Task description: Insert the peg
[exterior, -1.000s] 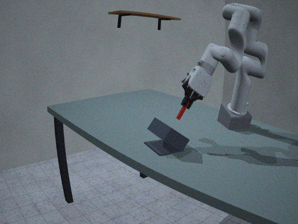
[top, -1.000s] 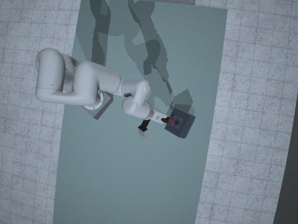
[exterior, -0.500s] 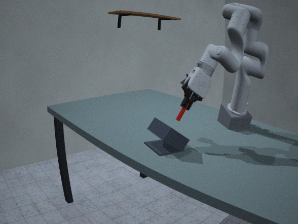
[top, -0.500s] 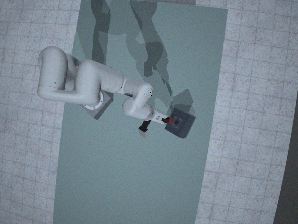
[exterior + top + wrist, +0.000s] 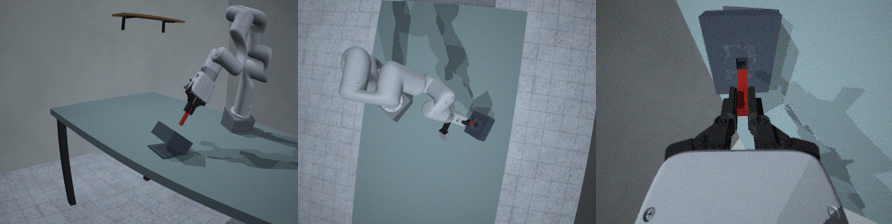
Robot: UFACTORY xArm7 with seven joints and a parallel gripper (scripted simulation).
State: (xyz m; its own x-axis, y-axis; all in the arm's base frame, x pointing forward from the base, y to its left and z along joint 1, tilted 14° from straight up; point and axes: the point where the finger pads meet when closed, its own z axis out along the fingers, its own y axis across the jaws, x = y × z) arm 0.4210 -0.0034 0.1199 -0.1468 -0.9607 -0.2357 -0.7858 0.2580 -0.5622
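The peg (image 5: 184, 118), centre right in the exterior view, is bright red. The end effector (image 5: 193, 105) gripping it has black fingers under a white housing. The arm (image 5: 243, 45) at upper right is pale grey-white, on a grey base (image 5: 229, 125). The sloped panel (image 5: 165, 133) is dark slate blue. The surface (image 5: 114, 121) is muted teal, with dark legs (image 5: 66, 162). The floor (image 5: 33, 200) at lower left is mottled pale grey in a square tile grid. The wall (image 5: 76, 63) is plain grey; the shelf (image 5: 148, 17) at top centre is brown on 2 black brackets.

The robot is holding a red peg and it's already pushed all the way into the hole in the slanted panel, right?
Not quite. The gripper does hold the red peg, but the exterior view shows the peg in the air, apart from the sloped panel. In the wrist view it lines up with the hole.
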